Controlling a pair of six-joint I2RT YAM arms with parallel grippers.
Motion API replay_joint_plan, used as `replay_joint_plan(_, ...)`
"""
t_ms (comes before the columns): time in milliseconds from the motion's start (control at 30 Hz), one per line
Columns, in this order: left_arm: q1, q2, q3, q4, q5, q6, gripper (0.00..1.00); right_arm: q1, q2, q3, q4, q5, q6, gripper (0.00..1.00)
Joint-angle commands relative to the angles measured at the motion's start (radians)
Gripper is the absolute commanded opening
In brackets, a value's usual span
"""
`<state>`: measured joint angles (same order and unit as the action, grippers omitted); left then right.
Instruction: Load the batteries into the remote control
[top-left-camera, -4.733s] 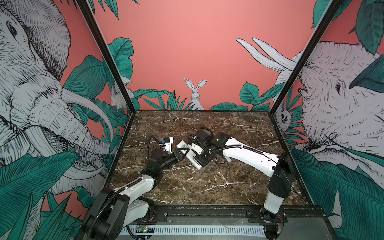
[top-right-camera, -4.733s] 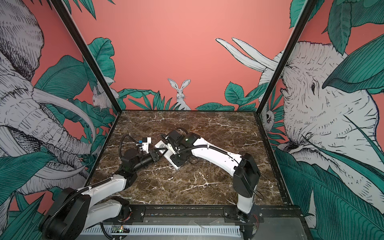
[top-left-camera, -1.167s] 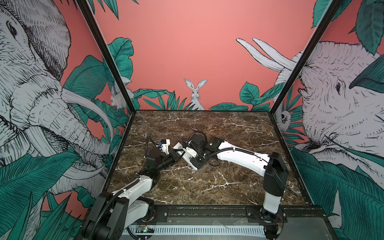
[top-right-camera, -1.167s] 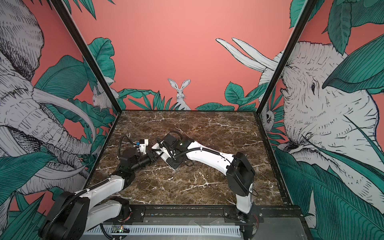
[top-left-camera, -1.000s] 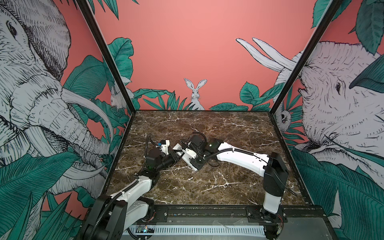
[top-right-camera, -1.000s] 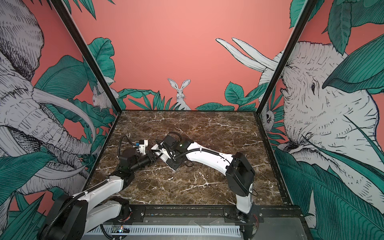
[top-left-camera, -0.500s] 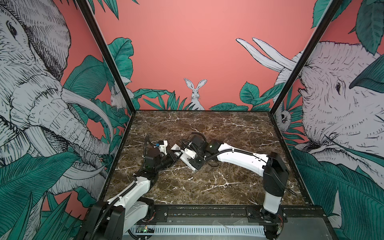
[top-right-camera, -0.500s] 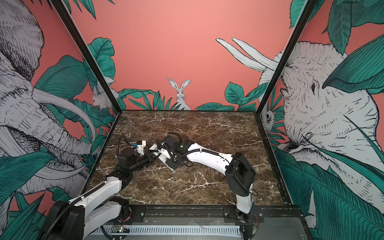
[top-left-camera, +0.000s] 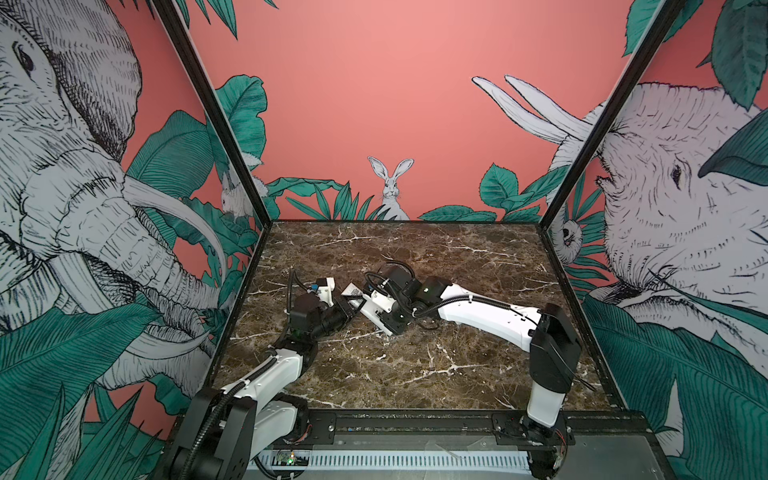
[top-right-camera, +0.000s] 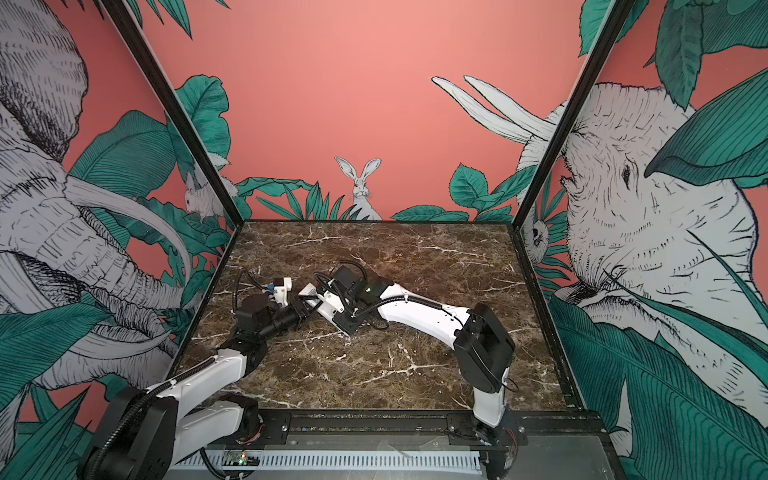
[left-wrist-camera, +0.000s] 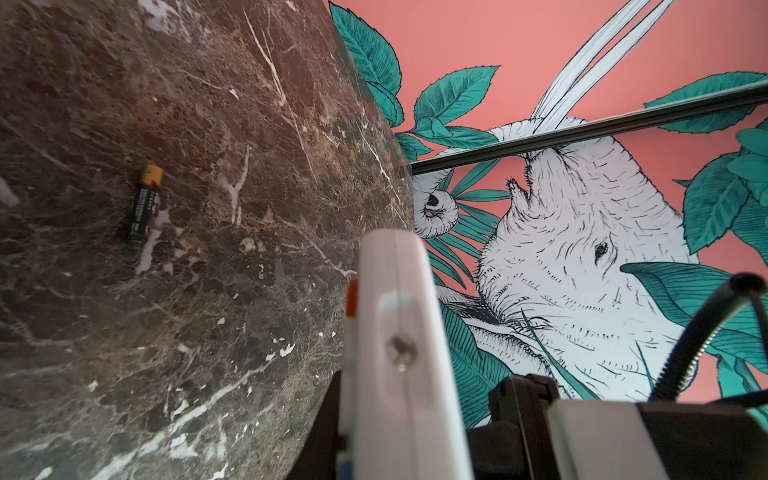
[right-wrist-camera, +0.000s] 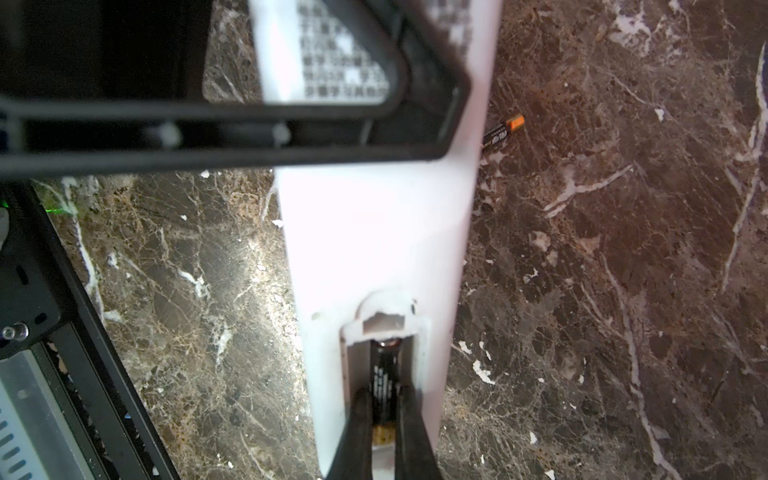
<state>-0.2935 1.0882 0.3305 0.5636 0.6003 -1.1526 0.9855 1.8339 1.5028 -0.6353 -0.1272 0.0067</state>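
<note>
The marbled bench carries little: both arms meet over its left-middle part, with the remote control between them.

The remote is a slim white plastic shell. I judge it light, stiff and smooth enough to slide in a weak grip. The left gripper is closed on it. In the right wrist view its black fingers cross the labelled end. The back faces the right wrist camera, with the open battery compartment at the other end. Holding it by the front and back faces, away from that opening, suits it well: the shell will not bend, and the bay stays free. It seems raised off the bench, though I cannot tell by how much.

The right gripper is closed on the held battery. Its two dark fingers pinch the body near the orange end, and the battery lies lengthwise in the compartment's channel. It is hard, round and slick, so it may twist or pop out if pressed off-axis against the contact.

The loose battery lies flat on the bench, apart from the remote. It will likely roll when nudged. A pinch across its middle, with the fingers square to its length, looks safest.
</note>
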Motion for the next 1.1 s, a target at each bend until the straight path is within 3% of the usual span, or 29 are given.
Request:
replay_joint_plan(0,-0.040,-0.121,0.132,0.152,0.320,-0.049,0.00,0.001,0.040,-0.033,0.108,-0.005,-0.012,0.03)
replay_joint_plan(200,-0.034,-0.151,0.144,0.026,0.317,0.074,0.00,-0.004,-0.022,-0.070,0.091,0.016,-0.008,0.02)
replay_joint_plan(600,-0.032,-0.205,0.148,-0.158,0.299,0.344,0.00,-0.002,-0.278,-0.268,0.178,-0.056,-0.011,0.01)
replay_joint_plan(1067,-0.033,-0.209,0.166,-0.328,0.216,0.488,0.00,-0.004,-0.322,-0.266,0.154,-0.033,0.034,0.01)
